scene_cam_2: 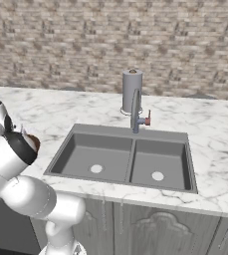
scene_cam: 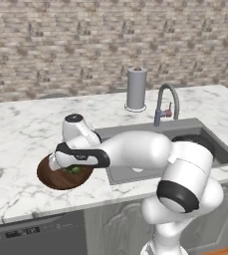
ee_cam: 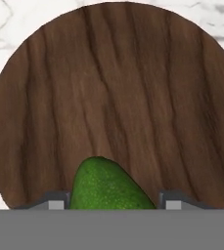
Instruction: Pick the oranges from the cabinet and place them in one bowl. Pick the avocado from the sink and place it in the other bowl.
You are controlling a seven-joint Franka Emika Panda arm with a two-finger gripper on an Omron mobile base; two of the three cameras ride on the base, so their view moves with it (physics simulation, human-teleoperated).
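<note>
Your white arm is reaching left of the grey recessed double-basin metal sink, and its two-finger gripper is hanging over the dark brown wood-grain round bowl, which is sitting on the white marbled counter just left of that sink. In the hand view you are looking straight down into the bowl: the small dark-green rounded avocado is sitting between the two dark fingertips, and the jaws are standing clamped on its sides. Whether the fruit is already touching the bowl's floor is hard to judge from this angle. From the left base view, a sliver of green is showing beneath the hand, inside the bowl's rim on the side nearer the sink. Behind the sink, the arched grey faucet with its red-marked handle is standing at the back edge, and a grey cylindrical paper-towel holder is standing upright just beyond it, before the brick wall. Both sink basins are showing their round drain holes in the right base view.
</note>
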